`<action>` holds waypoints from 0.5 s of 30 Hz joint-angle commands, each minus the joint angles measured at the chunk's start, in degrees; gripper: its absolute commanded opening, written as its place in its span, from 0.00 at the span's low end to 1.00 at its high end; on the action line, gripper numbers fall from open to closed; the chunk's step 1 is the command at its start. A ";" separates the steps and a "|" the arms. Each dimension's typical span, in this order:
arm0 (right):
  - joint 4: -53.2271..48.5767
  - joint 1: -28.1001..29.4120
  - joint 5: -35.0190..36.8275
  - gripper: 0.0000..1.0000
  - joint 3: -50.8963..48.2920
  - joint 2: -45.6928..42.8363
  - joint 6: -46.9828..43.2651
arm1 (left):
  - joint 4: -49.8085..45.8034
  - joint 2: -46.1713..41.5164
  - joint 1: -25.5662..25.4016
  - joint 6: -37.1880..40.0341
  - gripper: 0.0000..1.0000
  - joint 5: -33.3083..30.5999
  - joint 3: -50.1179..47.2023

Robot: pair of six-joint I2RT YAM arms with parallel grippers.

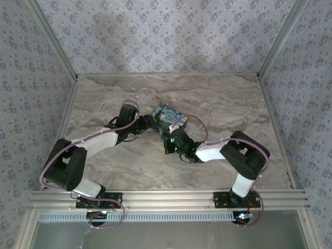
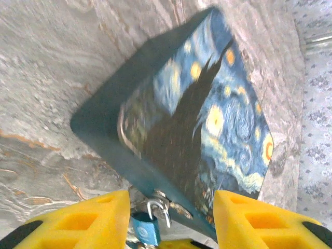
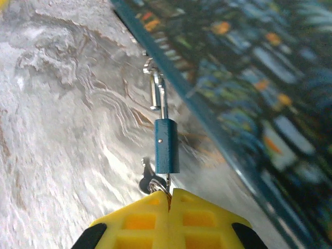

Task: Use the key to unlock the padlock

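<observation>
Padlock [image 3: 166, 145] just beyond right end effector [image 3: 169, 199]

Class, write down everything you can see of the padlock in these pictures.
The padlock is small: a narrow blue body, metal by its look, and a silver shackle. The shackle looks open, hooked through the latch on the painted box's edge. The lock stretches away from the box above the marble table. At its far end the shut right gripper pinches what seems the key.
</observation>
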 commanded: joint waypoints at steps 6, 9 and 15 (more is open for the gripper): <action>-0.02 -3.78 -0.38 0.00 -8.62 -10.40 -2.82 | -3.38 2.39 1.47 4.07 0.48 -1.92 5.97; -0.10 -6.33 -4.38 0.00 -10.24 -11.88 -4.79 | -1.13 5.43 1.45 4.13 0.48 -0.90 6.99; -1.65 -8.91 -9.93 0.00 -10.06 -12.19 -9.02 | 5.02 10.85 0.68 2.94 0.48 1.51 8.61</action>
